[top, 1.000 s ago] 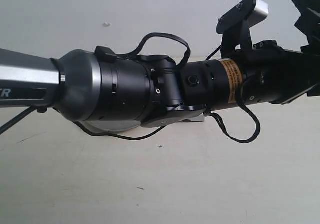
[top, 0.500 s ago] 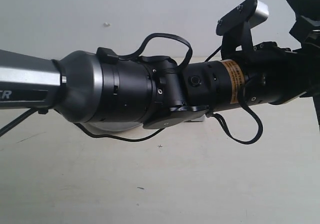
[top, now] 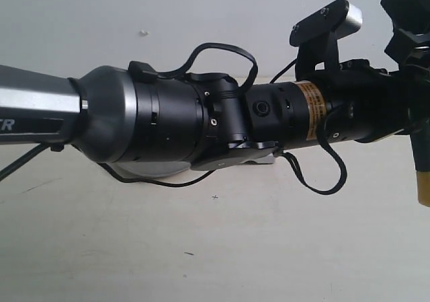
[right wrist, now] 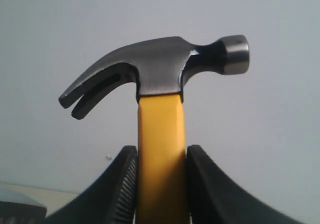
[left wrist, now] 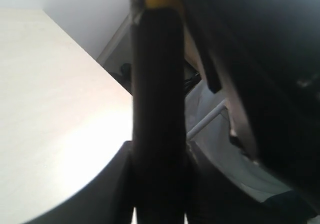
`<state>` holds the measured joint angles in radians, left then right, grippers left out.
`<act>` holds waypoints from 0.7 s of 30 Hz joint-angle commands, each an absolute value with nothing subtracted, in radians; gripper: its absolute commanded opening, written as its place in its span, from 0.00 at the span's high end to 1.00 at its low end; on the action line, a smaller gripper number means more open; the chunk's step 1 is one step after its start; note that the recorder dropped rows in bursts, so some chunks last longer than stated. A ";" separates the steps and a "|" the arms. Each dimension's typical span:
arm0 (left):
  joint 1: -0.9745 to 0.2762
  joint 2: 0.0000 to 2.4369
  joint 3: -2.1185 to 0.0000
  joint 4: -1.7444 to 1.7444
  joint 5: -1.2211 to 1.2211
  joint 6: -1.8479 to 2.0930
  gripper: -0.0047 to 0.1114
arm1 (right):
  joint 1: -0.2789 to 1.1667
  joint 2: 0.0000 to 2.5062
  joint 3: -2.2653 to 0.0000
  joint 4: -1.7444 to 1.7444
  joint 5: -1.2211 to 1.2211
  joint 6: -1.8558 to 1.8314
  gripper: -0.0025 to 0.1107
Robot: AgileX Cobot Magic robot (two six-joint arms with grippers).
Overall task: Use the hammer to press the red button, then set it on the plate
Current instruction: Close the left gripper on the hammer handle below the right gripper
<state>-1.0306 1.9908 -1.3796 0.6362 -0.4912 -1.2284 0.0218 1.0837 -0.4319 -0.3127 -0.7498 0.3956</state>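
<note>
The hammer (right wrist: 160, 69) stands with its dark head up, and my right gripper (right wrist: 161, 151) is shut on the yellow part of its handle. In the exterior view that gripper (top: 406, 19) is at the top right. The hammer's black handle with its yellow tip (top: 422, 161) hangs below it at the right edge. My left arm reaches across the view to that handle. In the left wrist view the black handle (left wrist: 156, 109) fills the gap of my left gripper (left wrist: 159, 146), fingers against it. A silver rim (top: 144, 173) under the left arm may be the plate. The red button is hidden.
The left arm's thick body (top: 168, 124) blocks the middle of the exterior view. Pale tabletop (top: 235, 248) lies in front of it, with a plain wall behind. A small light grey block (top: 261, 159) peeks out under the arm.
The hammer's handle has come into the exterior view at the right edge and dropped lower, its yellow tip now showing. The right gripper shifted slightly. The left arm has barely moved.
</note>
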 commanded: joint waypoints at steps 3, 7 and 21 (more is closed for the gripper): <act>-1.038 1.990 -1.383 0.704 -0.499 -1.205 0.96 | 0.023 1.073 -0.437 -0.286 -0.802 0.389 0.92; -1.036 1.990 -1.383 0.725 -0.499 -1.203 0.96 | 0.023 1.073 -0.437 -0.286 -0.799 0.389 0.79; -1.034 1.990 -1.383 0.787 -0.447 -1.200 0.96 | 0.023 1.071 -0.437 -0.286 -0.765 0.389 0.59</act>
